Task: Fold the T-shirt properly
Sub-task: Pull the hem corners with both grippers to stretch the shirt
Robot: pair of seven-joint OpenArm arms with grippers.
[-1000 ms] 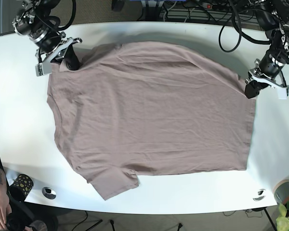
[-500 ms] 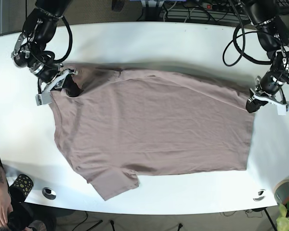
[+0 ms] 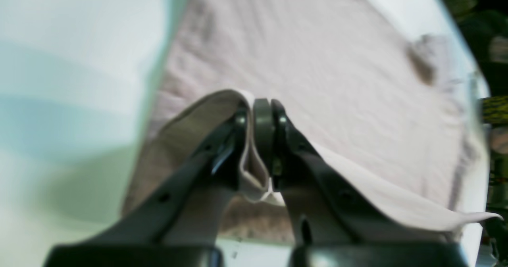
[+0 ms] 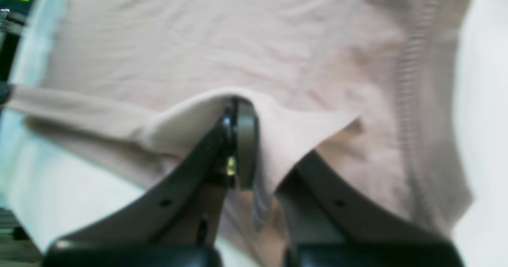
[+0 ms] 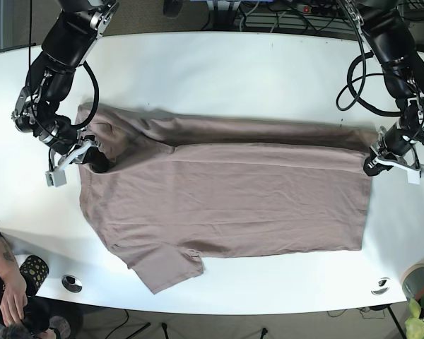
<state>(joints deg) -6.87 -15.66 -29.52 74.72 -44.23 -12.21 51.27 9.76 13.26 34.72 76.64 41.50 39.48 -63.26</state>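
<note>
2 robot arms are folding a mauve T-shirt lengthwise on a white table, each claw pinching 1 end of the far edge. The left gripper is clamped tight on the hem corner, cloth bunching between its jaws and draping just below them in the left wrist view; the right gripper is closed hard on the shoulder beside the collar, fabric tenting over its tip. Between the 2 claws the lifted edge is doubling over the body, which is lying flat on the near side of both, 1 sleeve sticking out toward the near table edge. The fold looks roughly half carried; the next move is calling for both grips to let go.
</note>
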